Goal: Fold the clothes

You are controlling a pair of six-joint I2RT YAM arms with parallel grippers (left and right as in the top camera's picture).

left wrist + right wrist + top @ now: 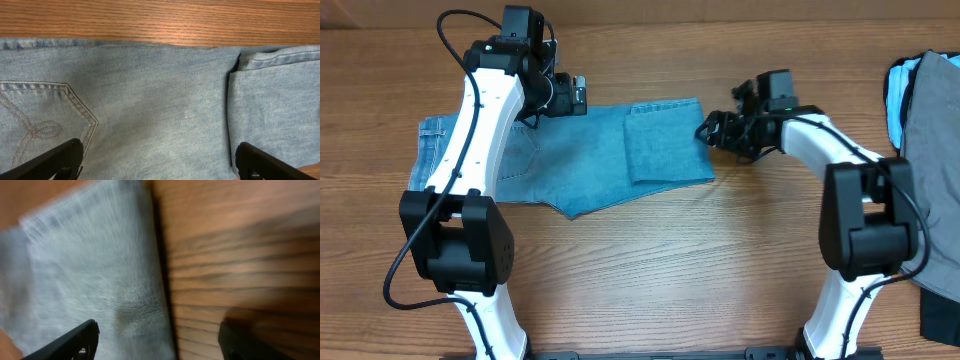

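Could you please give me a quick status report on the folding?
Left gripper open, above jeans near back pocket. Right gripper open at folded leg end. Other garments piled far right, apart from jeans.

Folded light-blue denim jeans lie flat across the left-centre of the brown wooden table, leaving bare wood along their far edge and a broad open stretch on the near side. The white left arm crosses above the jeans' left part; the white right arm reaches to their right edge. A pile of grey, pale-blue and dark garments fills the table's right edge.
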